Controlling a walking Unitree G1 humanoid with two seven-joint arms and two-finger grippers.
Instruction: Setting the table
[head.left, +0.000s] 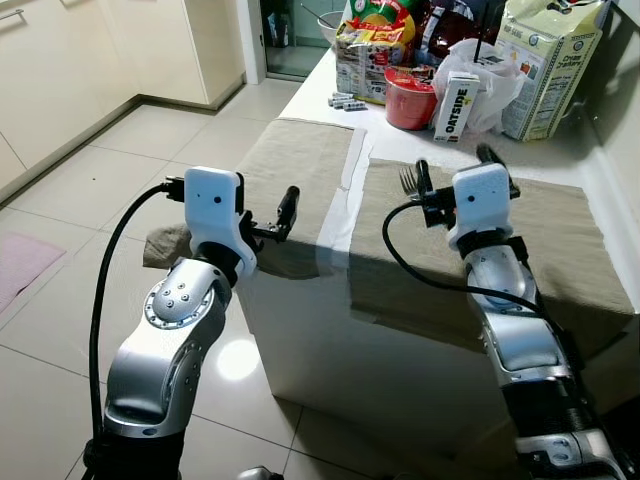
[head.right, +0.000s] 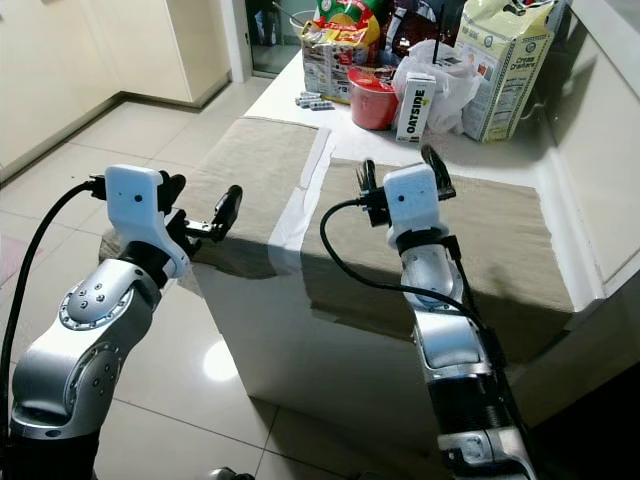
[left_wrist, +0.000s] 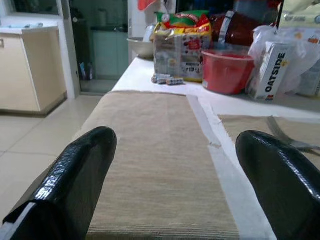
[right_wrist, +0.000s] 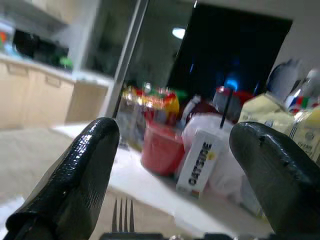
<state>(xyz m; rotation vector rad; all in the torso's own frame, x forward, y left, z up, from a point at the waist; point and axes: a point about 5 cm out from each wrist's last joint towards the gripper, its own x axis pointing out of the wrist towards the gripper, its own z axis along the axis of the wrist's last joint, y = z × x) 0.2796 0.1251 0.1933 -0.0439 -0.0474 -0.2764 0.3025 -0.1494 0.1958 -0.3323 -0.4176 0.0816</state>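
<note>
Two beige placemats lie side by side on the white table (head.left: 345, 175): the left placemat (head.left: 300, 160) and the right placemat (head.left: 560, 230). A metal fork (head.left: 406, 180) is held above the right placemat near its far left corner, and it can also be seen as the fork (left_wrist: 285, 135) and as tines (right_wrist: 123, 220). My right gripper (head.left: 455, 165) holds the fork between its fingers. My left gripper (head.right: 200, 195) is open and empty at the near edge of the left placemat (left_wrist: 160, 160), where the cloth hangs over the table edge.
At the table's far end stand a red bowl (head.left: 410, 98), an Oatside carton (head.left: 455, 105), a snack bag (head.left: 375, 45), a large carton (head.left: 550, 65) and several small batteries (head.left: 348, 100). A wall runs along the right. Tiled floor (head.left: 120, 170) and cabinets lie to the left.
</note>
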